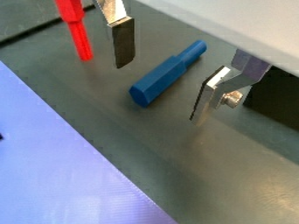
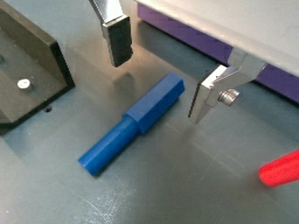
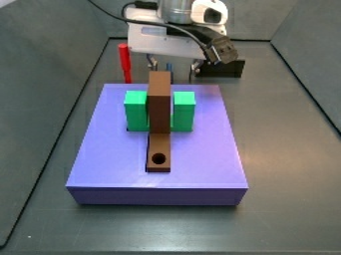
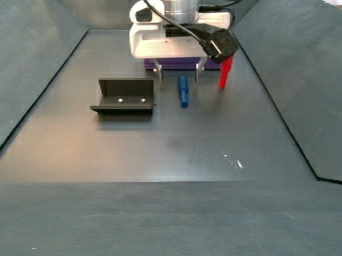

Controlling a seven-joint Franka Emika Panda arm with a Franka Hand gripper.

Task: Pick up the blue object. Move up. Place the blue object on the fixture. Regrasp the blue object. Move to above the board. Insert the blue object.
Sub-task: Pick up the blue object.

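The blue object (image 1: pixel 167 73) (image 2: pixel 132 121) lies flat on the grey floor; it also shows as a slim blue peg (image 4: pixel 183 92) in a side view. My gripper (image 1: pixel 163 80) (image 2: pixel 155 80) hangs open just above it, one finger on each side of its thicker end, not touching. In a side view the gripper (image 4: pixel 182 72) sits low behind the board. The fixture (image 2: pixel 26 68) (image 4: pixel 124 97) stands beside the peg. The board (image 3: pixel 163 147) carries green blocks and a brown bar with a round hole. In that view the blue object shows between the fingers above the board.
A red upright peg (image 1: pixel 77 31) (image 4: pixel 226 72) stands close to one finger. The board's lavender edge (image 1: pixel 47 166) runs near the blue object. Dark walls enclose the floor (image 4: pixel 187 160).
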